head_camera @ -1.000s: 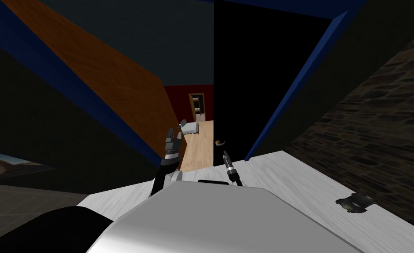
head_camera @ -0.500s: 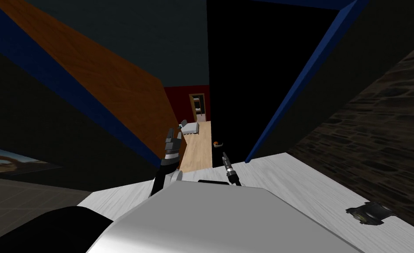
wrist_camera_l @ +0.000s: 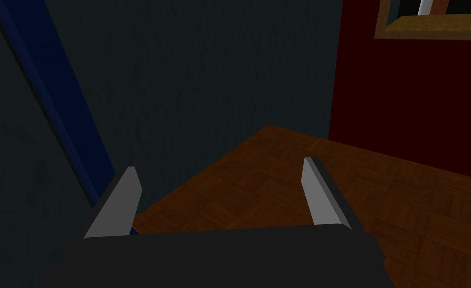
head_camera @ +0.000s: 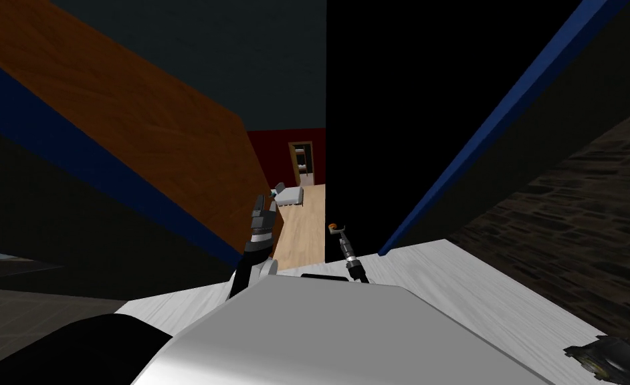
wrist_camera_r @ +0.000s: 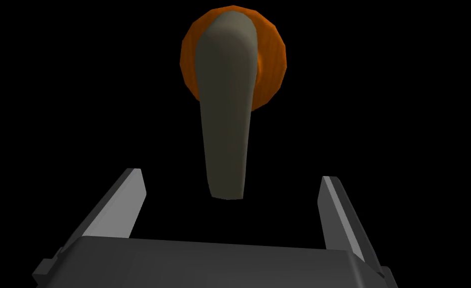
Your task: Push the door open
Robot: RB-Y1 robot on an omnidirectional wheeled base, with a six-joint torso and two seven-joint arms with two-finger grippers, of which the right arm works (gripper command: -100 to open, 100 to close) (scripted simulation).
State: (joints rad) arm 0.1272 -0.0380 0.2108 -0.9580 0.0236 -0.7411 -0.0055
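Spread wide, the right gripper point(wrist_camera_r: 232, 176), both blades well apart and clamped on nothing. Between the blades, the free tip of the door handle point(wrist_camera_r: 227, 125), with a clear gap on each side and no contact to be seen. Just short of the gripper's dark body, that tip.

The handle itself: a dull grey-green lever, broad at its root and narrowing to a blunt, squared-off end, mounted on a round orange plate point(wrist_camera_r: 272, 60). All around it, flat black with no shading.

From the head camera: handle and right gripper together, low down and close to the left edge of the door point(head_camera: 400, 120). Door ajar, a tall black slab, with a blue frame strip point(head_camera: 481, 140) slanting up along its right side. Through the gap on its left, a pale wood floor point(head_camera: 307, 224), a white piece of furniture point(head_camera: 290, 194) farther in, and a dark red wall point(head_camera: 273, 144) with another doorway point(head_camera: 301, 160) at the far end. Left of the gap, a brown wooden panel point(head_camera: 140, 113).

Raised beside that panel, left of the gap, the left gripper point(wrist_camera_l: 221, 165), likewise spread wide and empty.
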